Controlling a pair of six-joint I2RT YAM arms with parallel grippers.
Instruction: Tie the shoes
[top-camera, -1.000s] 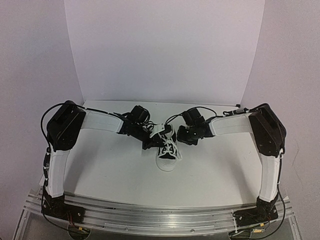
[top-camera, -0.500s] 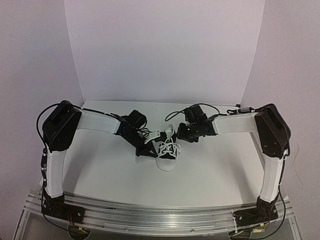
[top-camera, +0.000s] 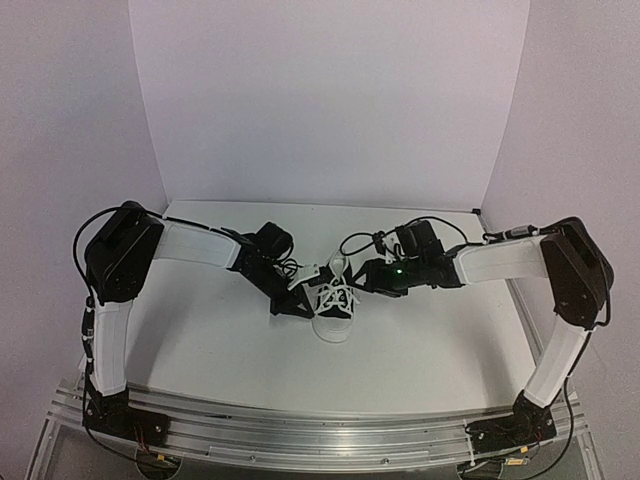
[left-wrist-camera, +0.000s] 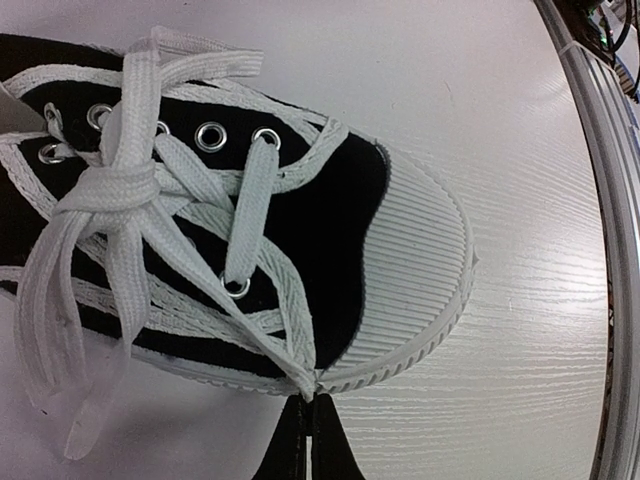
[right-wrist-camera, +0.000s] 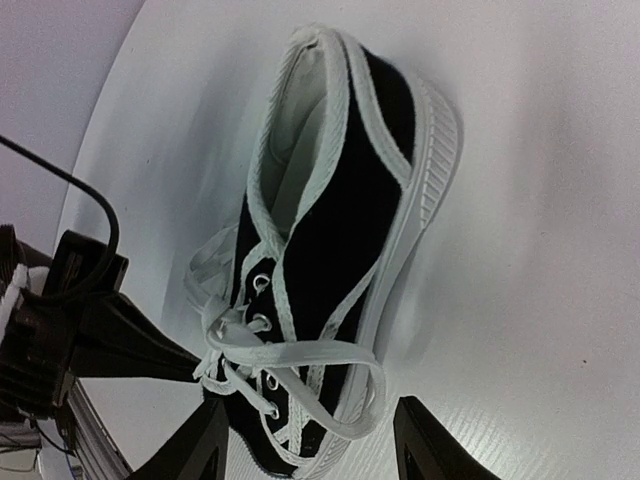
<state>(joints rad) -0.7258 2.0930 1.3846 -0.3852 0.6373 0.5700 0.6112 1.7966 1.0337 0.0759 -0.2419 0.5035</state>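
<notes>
The black sneaker (top-camera: 335, 312) with white toe cap stands at mid-table, toe toward the arms. It also shows in the left wrist view (left-wrist-camera: 400, 250) and the right wrist view (right-wrist-camera: 350, 220). Its white laces meet in a knot (left-wrist-camera: 110, 185) over the eyelets. My left gripper (top-camera: 297, 302) is at the shoe's left side; in its own view the gripper (left-wrist-camera: 311, 410) is shut on a lace end (left-wrist-camera: 285, 335) drawn over the sole edge. My right gripper (top-camera: 372, 282) is at the shoe's right side. It (right-wrist-camera: 310, 410) is open, with a loose lace loop (right-wrist-camera: 340, 352) lying just ahead of its fingers.
The white table (top-camera: 420, 350) has white walls behind and at both sides. A metal rail (top-camera: 320, 430) runs along the near edge. The left arm's black finger (right-wrist-camera: 110, 340) shows beyond the shoe in the right wrist view.
My left gripper pulled its lace out to the left, then held still. My right arm swung outward to the right, its gripper staying beside the shoe.
</notes>
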